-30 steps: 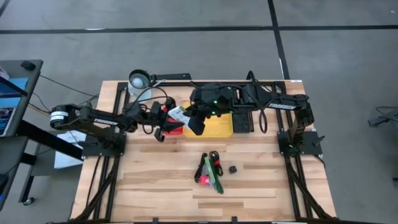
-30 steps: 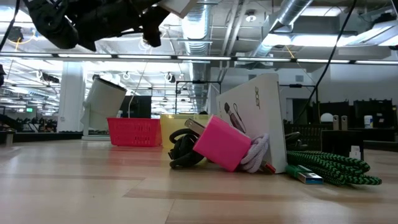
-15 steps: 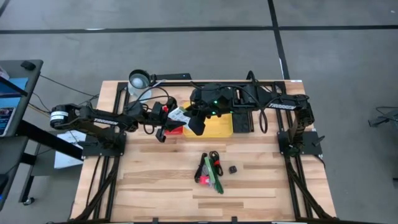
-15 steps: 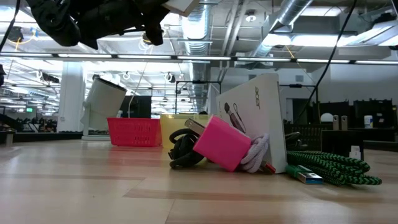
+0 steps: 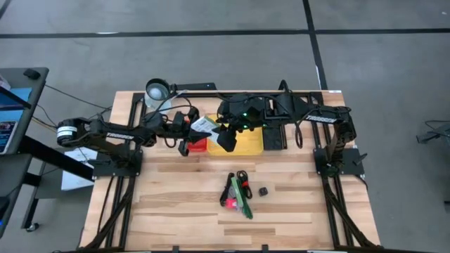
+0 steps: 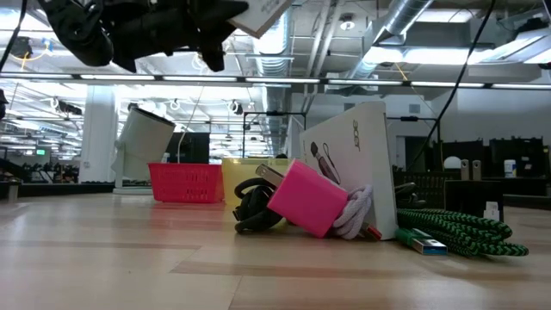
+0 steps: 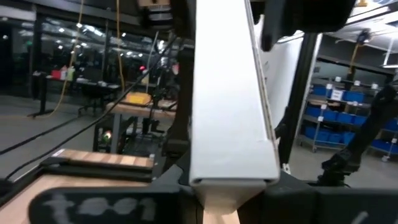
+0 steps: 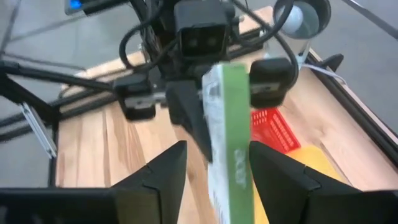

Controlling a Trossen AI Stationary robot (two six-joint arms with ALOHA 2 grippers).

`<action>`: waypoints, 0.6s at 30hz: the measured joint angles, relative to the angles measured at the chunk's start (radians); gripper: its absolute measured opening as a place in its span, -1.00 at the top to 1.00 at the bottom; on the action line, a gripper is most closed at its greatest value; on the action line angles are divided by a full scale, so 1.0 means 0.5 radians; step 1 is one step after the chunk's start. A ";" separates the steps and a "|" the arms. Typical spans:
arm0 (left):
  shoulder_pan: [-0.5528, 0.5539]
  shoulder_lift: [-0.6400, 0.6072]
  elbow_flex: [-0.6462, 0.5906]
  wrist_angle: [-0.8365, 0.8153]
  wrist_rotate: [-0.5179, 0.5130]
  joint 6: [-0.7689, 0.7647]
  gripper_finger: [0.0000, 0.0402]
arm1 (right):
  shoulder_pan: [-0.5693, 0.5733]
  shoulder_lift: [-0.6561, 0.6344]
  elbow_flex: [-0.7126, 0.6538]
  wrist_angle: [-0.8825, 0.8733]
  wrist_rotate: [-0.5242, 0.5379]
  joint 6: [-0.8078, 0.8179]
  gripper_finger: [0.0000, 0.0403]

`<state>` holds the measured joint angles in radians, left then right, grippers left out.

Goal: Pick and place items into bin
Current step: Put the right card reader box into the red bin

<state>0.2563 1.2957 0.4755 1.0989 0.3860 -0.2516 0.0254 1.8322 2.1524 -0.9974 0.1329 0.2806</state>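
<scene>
Above red bin (image 5: 197, 145), left gripper (image 5: 188, 131) clamped on white box (image 5: 204, 126), right gripper (image 5: 223, 130) loosened around it, yellow bin (image 5: 247, 143) beside.

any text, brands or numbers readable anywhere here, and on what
"acer": on the green edge of the white box passing between the left gripper and the right gripper.
"acer": faint, on the white box standing on the table, low view.
White lettering on both arm links, high view: too small to read.
Print on the held box's label: blurred.
</scene>
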 joint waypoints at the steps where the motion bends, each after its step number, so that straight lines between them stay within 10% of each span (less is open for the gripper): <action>1: 0.015 0.000 -0.001 -0.026 0.002 -0.002 0.80 | 0.001 -0.011 0.000 -0.018 0.000 -0.010 0.13; 18: 0.565 -0.310 -0.002 -1.097 0.250 -0.123 0.81 | -0.002 -0.148 0.002 -0.377 0.110 0.064 0.12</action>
<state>0.5389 1.1409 0.4747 0.5502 0.5110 -0.3133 0.0246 1.7580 2.1536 -1.1859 0.1877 0.3128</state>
